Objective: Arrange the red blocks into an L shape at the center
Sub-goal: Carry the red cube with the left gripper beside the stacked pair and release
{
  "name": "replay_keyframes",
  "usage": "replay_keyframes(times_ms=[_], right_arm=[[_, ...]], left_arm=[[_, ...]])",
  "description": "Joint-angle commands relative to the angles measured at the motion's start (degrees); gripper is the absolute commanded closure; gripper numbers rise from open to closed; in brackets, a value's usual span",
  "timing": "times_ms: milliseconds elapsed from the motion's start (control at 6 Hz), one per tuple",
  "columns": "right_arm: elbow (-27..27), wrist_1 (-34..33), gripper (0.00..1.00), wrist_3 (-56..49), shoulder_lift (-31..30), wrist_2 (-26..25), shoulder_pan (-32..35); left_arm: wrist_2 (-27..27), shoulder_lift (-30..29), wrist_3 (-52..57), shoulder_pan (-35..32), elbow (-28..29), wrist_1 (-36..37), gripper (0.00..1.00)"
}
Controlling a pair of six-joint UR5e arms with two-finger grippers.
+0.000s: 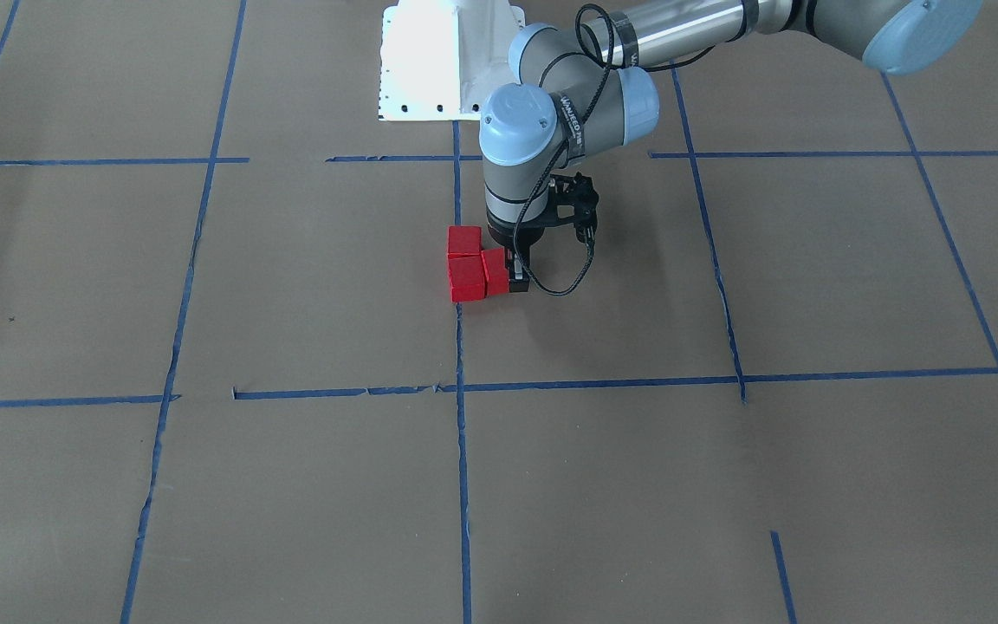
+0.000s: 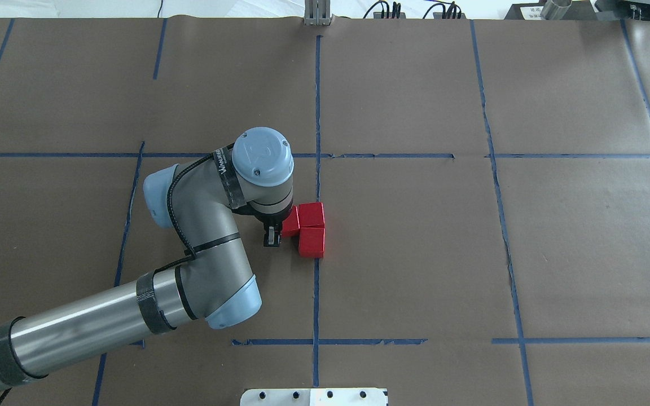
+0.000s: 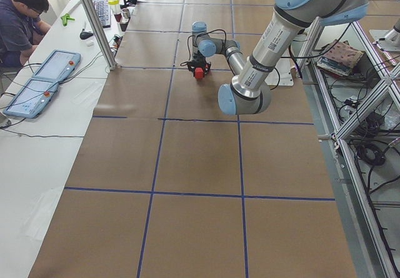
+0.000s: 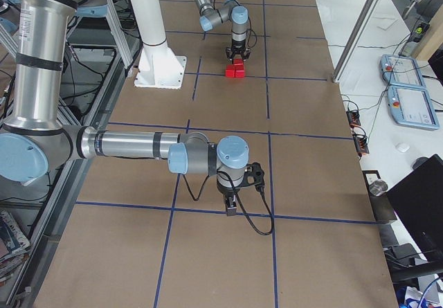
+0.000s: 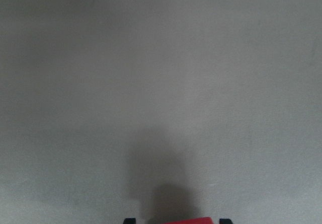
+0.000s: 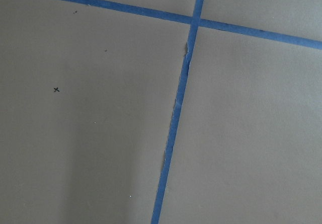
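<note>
The red blocks (image 2: 312,215) sit at the center, on the middle blue tape line (image 2: 316,293): two touch in a column, and the third block (image 2: 290,221) lies against the side of the one farther from the robot, so the L looks formed. The left gripper (image 2: 281,228) straddles that third block; we cannot tell whether it pinches or merely brackets it. We judge placement is in hand. Next calls for spread jaws and a straight lift, nudging nothing. The right gripper (image 4: 230,207) hangs well apart, its state unclear.
</note>
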Motion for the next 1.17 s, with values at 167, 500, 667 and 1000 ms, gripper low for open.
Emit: replay_keyframes(times_ms=[167, 500, 667, 1000], right_arm=[[0.00, 0.00, 0.00, 0.00, 0.08, 0.00, 0.06], [0.00, 0.00, 0.00, 0.00, 0.08, 0.00, -0.03], [0.00, 0.00, 0.00, 0.00, 0.08, -0.09, -0.03], [0.00, 0.00, 0.00, 0.09, 0.08, -0.09, -0.03]], left_arm=[[0.17, 0.03, 0.78, 0.01, 0.01, -0.24, 0.34], [0.26, -0.06, 0.88, 0.01, 0.01, -0.25, 0.18], [0.26, -0.06, 2.88, -0.08, -0.43, 0.02, 0.00], [-1.39, 2.90, 12.16, -1.48, -8.20, 2.64, 0.00]])
